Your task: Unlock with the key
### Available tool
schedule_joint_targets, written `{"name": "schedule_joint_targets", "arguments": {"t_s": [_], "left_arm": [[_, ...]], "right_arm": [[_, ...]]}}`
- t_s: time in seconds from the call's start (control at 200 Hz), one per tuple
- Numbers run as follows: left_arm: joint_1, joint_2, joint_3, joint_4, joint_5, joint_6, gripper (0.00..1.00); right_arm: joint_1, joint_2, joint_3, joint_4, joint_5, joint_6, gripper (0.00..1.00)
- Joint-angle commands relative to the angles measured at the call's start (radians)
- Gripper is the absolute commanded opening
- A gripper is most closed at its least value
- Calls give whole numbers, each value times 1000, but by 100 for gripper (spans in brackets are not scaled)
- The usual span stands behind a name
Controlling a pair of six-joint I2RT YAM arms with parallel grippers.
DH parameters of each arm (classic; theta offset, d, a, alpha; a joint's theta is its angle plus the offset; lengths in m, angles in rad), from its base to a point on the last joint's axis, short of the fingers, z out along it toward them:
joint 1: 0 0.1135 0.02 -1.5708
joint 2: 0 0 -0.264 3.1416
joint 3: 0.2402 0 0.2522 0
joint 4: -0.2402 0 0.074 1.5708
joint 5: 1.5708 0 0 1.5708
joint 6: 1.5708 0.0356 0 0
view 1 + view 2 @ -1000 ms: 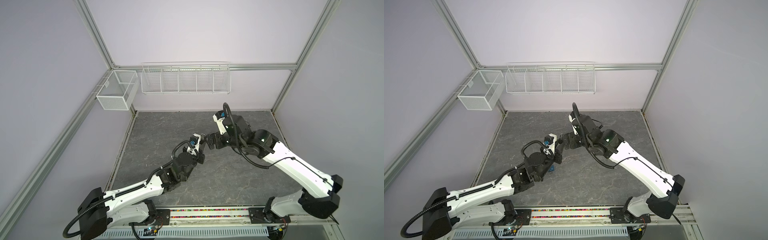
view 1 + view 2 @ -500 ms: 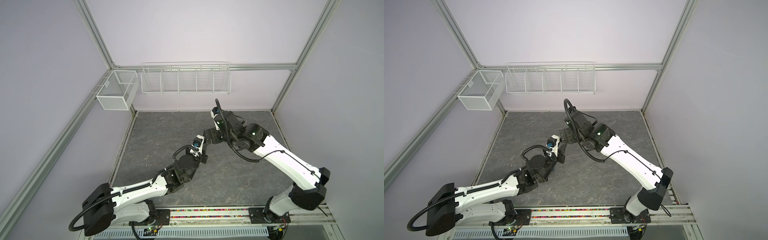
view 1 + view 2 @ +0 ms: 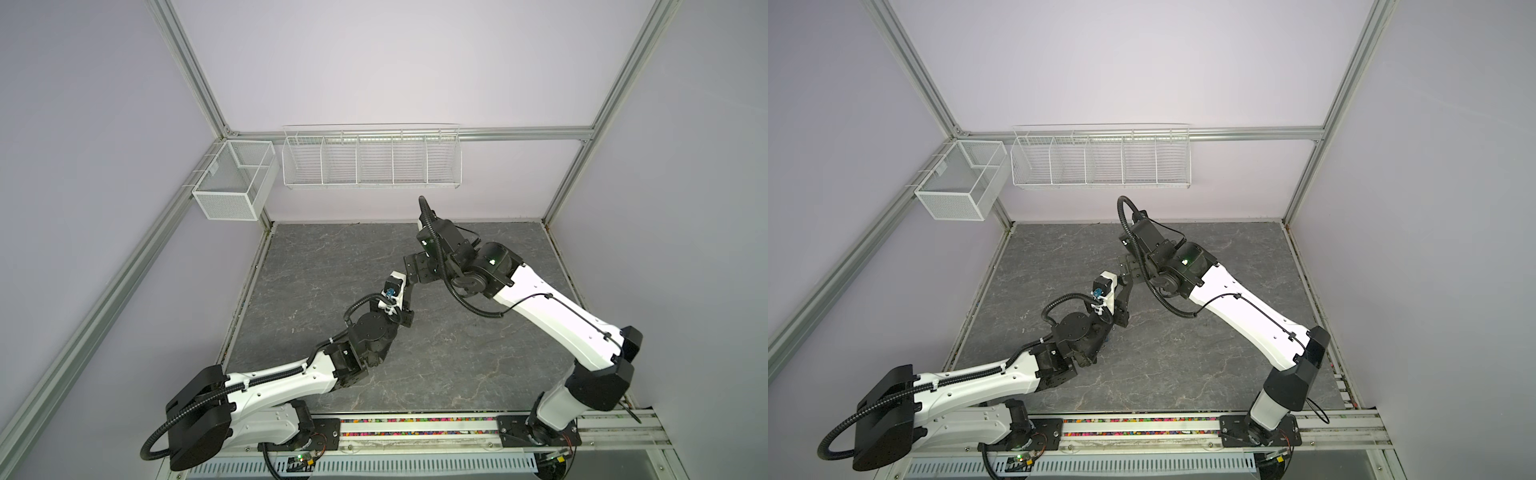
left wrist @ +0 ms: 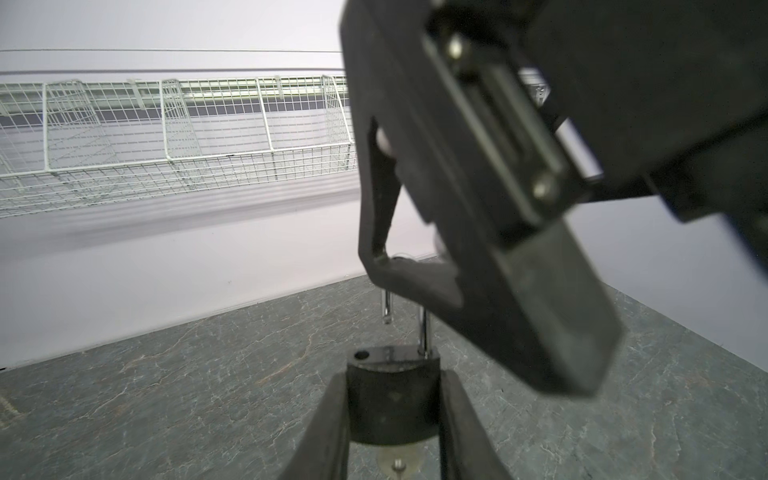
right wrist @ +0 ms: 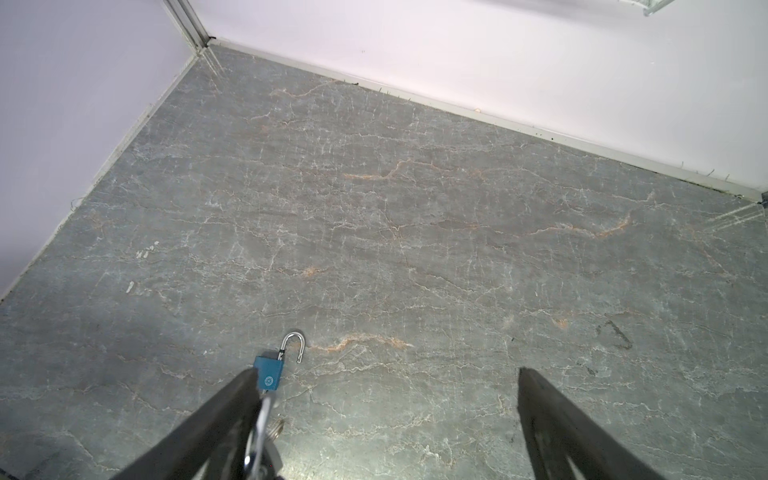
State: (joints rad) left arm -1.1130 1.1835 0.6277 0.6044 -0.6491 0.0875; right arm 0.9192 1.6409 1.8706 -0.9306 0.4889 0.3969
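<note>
I see lavender walls in an aluminium frame, with a white mesh basket hung on the left wall. A wire rack of five compartments runs along the back wall, and a grey veined surface lies below. Near the middle of that surface the left tool is clenched on the body of a black padlock, with a finger pressed to each side. The lock's long axis follows the tool's own line. Its shackle leads, pointing away from the left arm and toward the back wall. The shackle stands open: one leg is seated in the body and the free leg is clear of its hole. Keys hang at the opposite end, partly hidden from me. Close by on the right, the right tool is released, its fingers spread wide and gripping nothing.
</note>
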Motion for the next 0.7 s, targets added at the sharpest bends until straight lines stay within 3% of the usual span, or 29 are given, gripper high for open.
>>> {"name": "schedule_joint_targets", "arguments": {"t_s": [0.0,0.215,0.365,0.47,0.575,0.695], "left_arm": [[-4,10,-12,55,-29,24,2],[-3,-1,-20,60,-19,41,2],[-4,-40,-39,49,60,56,2],[-4,-63,-45,15,130,59,1],[-3,-70,-65,29,186,84,0],[-3,-70,-64,43,208,104,0]], "right_arm": [[5,11,47,-60,56,22,96],[-17,6,80,-80,-4,-49,95],[-71,-60,11,16,-228,-232,94],[-181,-94,-10,15,-398,-246,92],[-191,-69,42,-70,-370,-256,91],[-189,-35,72,-117,-452,-297,90]]}}
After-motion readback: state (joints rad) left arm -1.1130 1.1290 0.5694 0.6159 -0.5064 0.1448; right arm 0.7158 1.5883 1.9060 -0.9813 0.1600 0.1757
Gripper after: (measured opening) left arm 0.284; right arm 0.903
